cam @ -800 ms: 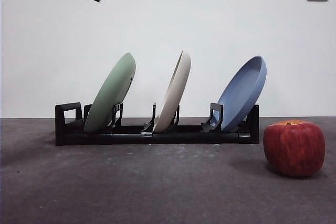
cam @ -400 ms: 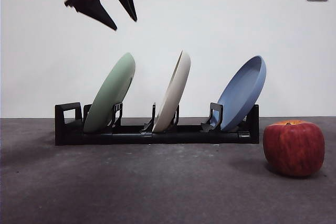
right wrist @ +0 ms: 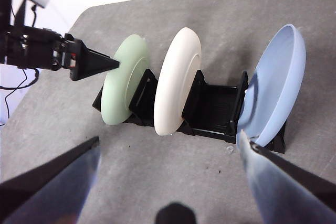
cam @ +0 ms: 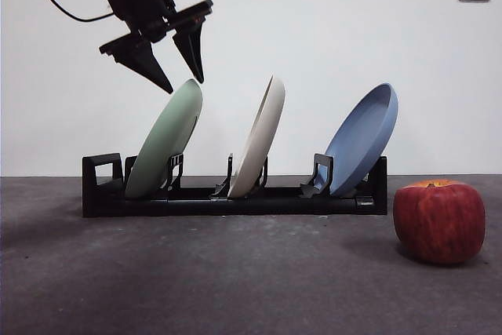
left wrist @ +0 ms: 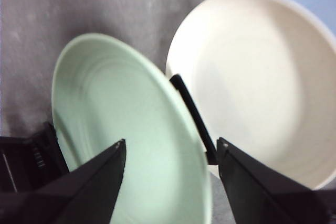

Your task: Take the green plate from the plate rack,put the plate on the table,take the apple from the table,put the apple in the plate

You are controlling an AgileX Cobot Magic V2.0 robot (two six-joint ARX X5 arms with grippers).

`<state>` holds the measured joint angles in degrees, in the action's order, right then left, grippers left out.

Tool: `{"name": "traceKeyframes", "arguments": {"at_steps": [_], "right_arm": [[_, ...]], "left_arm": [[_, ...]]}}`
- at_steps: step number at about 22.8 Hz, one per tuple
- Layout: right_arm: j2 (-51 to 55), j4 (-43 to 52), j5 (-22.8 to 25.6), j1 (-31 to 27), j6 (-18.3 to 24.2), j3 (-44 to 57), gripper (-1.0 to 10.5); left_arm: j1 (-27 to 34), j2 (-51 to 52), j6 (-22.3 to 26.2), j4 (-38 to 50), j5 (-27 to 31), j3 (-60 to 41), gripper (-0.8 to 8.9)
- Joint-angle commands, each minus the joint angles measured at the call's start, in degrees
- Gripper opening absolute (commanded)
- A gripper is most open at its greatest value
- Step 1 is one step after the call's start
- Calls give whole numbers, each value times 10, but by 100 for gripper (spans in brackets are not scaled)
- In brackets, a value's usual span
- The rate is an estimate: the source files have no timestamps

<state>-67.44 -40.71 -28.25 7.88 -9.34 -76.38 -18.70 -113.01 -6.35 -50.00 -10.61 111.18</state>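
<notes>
I hold the left gripper (cam: 182, 86), fingers wide, just above the green plate (cam: 165, 140), which leans in the plate rack (cam: 235, 198). To grip cleanly, I should straddle the rim squarely before closing.

Left gripper (cam: 184, 84): 2 black jaws, each a flat wedge tapering to a sharp point, mounted on a boxy black wrist block with a small pale part on its upper side. A thin black cable (cam: 55, 1) loops from the block. Right gripper (right wrist: 168, 145): 2 black wedge jaws, blurred, with a faint bluish sheen.
</notes>
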Motion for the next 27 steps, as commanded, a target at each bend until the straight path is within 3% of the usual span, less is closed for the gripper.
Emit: {"name": "traceKeyframes", "arguments": {"at_steps": [1, 8, 14, 22, 27], "right_arm": [[-2, 0, 2, 1, 6, -3, 444], [-2, 0, 2, 1, 6, -3, 442], [-2, 0, 2, 1, 6, -3, 442], [-2, 0, 2, 1, 6, -3, 442], [-2, 0, 2, 1, 6, -3, 442]], "left_arm": [[-2, -11, 10, -1, 2, 0, 291], [-2, -12, 10, -2, 2, 0, 273], [-4, -12, 26, -15, 2, 0, -19], [-8, -11, 30, -17, -10, 8, -9], [-23, -11, 30, -41, -49, 105, -9]]}}
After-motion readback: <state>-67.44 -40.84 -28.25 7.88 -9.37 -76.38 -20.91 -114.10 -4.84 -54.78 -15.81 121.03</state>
